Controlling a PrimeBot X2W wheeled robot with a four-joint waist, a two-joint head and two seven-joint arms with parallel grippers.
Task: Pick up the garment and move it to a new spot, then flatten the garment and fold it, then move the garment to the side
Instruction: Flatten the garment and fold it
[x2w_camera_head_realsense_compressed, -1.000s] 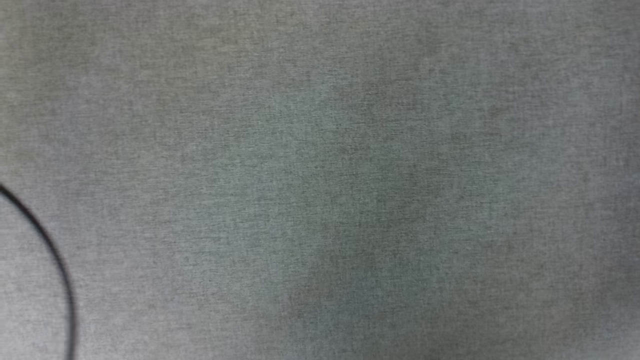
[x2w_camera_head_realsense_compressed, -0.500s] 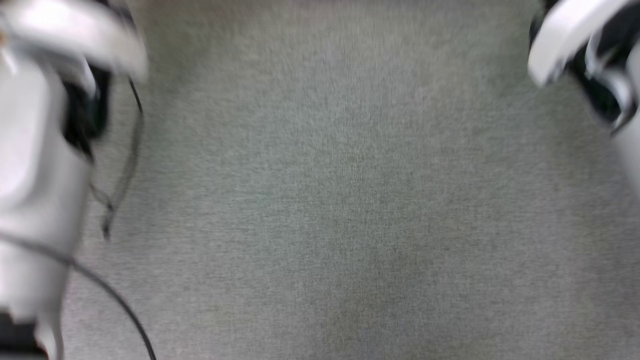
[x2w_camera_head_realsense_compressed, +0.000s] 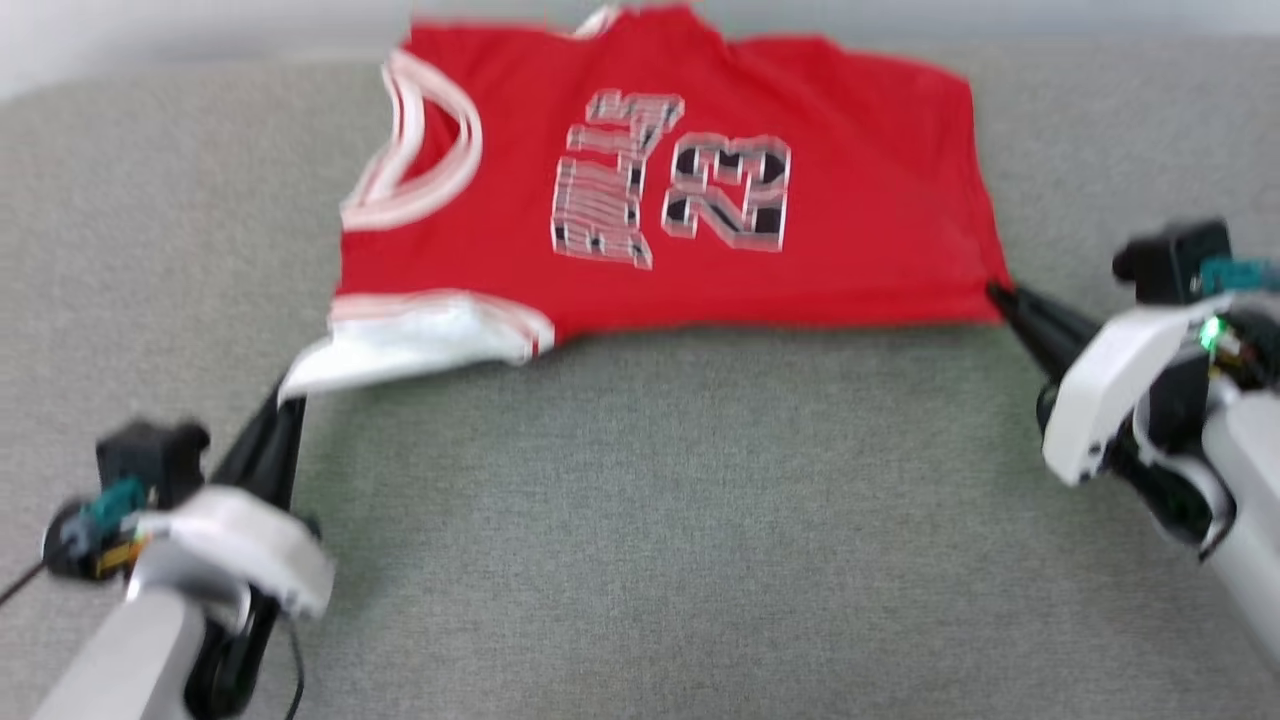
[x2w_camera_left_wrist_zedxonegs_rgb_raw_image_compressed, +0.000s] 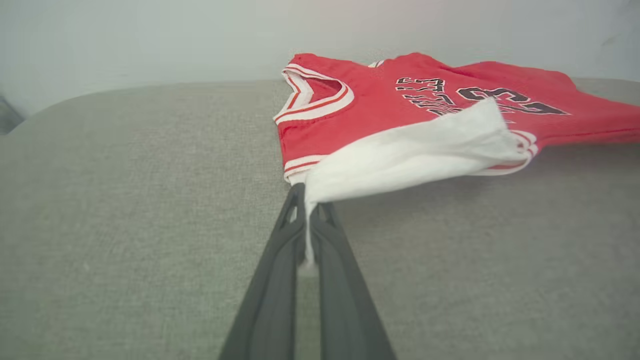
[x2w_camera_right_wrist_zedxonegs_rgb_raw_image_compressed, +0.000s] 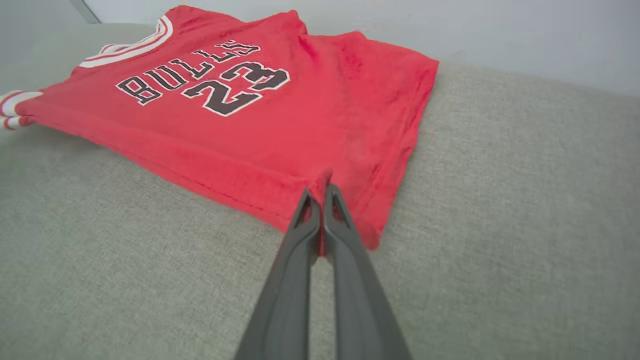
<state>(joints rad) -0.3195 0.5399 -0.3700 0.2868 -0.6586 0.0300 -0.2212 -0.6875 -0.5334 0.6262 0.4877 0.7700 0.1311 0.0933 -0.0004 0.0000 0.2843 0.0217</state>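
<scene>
Left gripper (x2w_camera_head_realsense_compressed: 290, 400) pinches the shirt's (x2w_camera_head_realsense_compressed: 650, 200) white sleeve, right gripper (x2w_camera_head_realsense_compressed: 1000, 298) its hem corner, stretching it flat, upper frame.

Broad grey surface (x2w_camera_head_realsense_compressed: 660, 520) before garment (x2w_camera_head_realsense_compressed: 850, 180)

Head-view blur smears the lettering (x2w_camera_head_realsense_compressed: 670, 190) on the garment (x2w_camera_head_realsense_compressed: 880, 200).

Thin red cloth of the jersey (x2w_camera_head_realsense_compressed: 860, 250), matt and softly rumpled, with a smoother white sleeve (x2w_camera_left_wrist_zedxonegs_rgb_raw_image_compressed: 400, 155) and flat printed lettering (x2w_camera_right_wrist_zedxonegs_rgb_raw_image_compressed: 210, 82). Beneath, grey woven upholstery (x2w_camera_head_realsense_compressed: 650, 520), coarse and matt. Dull dark plastic for the fingers (x2w_camera_right_wrist_zedxonegs_rgb_raw_image_compressed: 360, 300); glossy white shell on the right arm (x2w_camera_head_realsense_compressed: 1100, 400).
</scene>
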